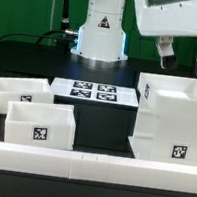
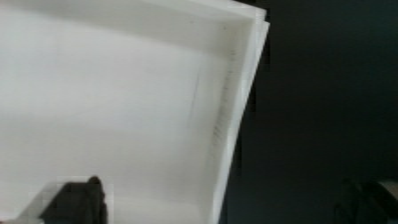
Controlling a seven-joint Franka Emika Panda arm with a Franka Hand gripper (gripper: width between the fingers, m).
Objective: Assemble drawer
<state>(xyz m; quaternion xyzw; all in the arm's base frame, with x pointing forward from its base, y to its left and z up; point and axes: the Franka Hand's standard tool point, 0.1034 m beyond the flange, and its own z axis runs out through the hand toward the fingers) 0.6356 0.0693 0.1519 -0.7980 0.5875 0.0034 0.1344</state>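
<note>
The drawer's tall white housing stands on the exterior view's right, open side up, with square tags on its front. Two smaller white trays sit on the exterior view's left: one further back, one nearer with a tag on its front. My gripper hangs open just above the housing's top rim and holds nothing. In the wrist view the housing's white inside fills most of the frame. My gripper straddles its edge, with one dark fingertip over the white.
The marker board lies flat on the black table between the trays and the housing. A low white border rail runs along the front. The robot's base stands at the back with cables beside it.
</note>
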